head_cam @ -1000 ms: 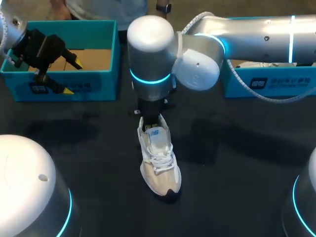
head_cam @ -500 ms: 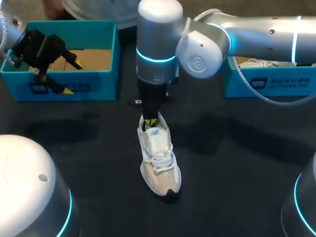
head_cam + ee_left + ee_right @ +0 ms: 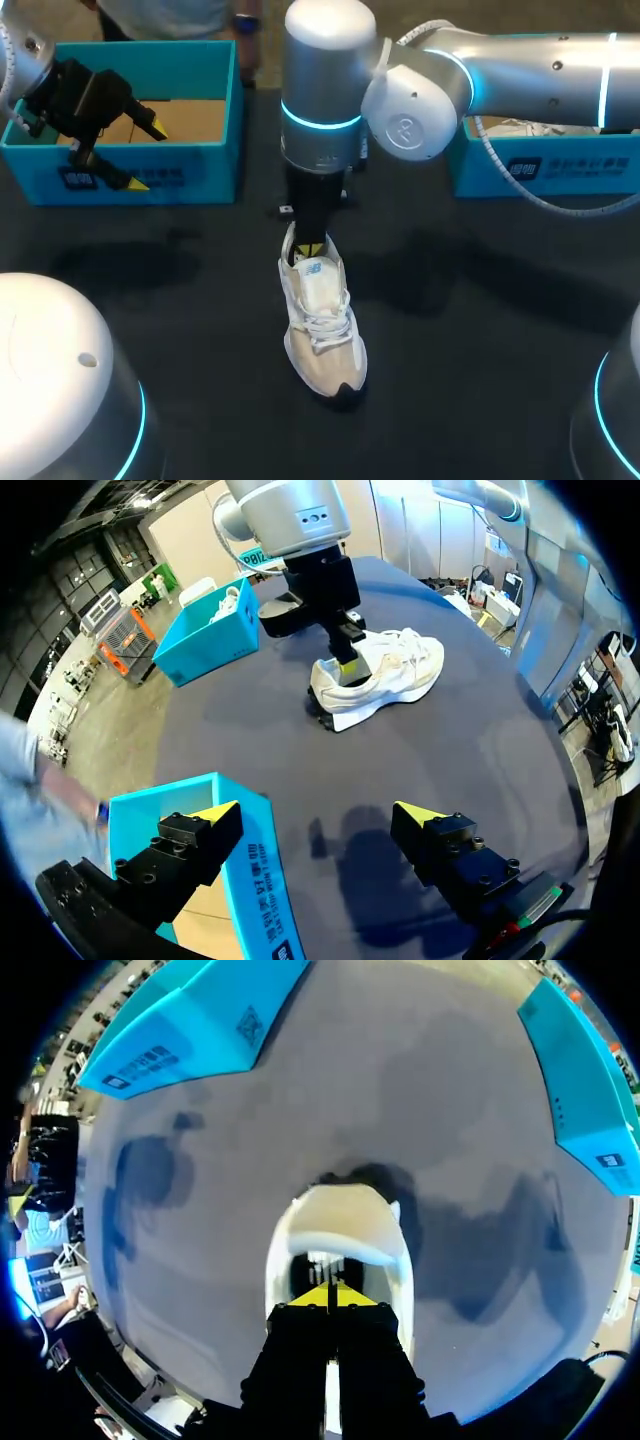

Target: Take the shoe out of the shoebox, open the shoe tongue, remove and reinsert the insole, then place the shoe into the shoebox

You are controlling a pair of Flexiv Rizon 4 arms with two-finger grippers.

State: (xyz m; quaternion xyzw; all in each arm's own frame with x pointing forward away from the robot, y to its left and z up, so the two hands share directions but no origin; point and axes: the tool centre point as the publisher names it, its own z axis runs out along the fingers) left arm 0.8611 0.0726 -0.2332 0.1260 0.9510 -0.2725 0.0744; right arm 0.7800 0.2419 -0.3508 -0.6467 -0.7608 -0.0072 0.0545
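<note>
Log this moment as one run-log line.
shoe: upright on table | right hand: shut, tips in heel opening | left hand: open, empty, above left box edge

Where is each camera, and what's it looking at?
Head view: above and behind, looking down on the table; both arms show.
Left wrist view: on the left arm, facing across the table at the shoe; open left tool shows.
Right wrist view: on the right arm, facing down into the shoe; right tool shows.
All three share the shoe.

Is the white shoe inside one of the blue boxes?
No, the shoe stands on the black table, in the open.
</note>
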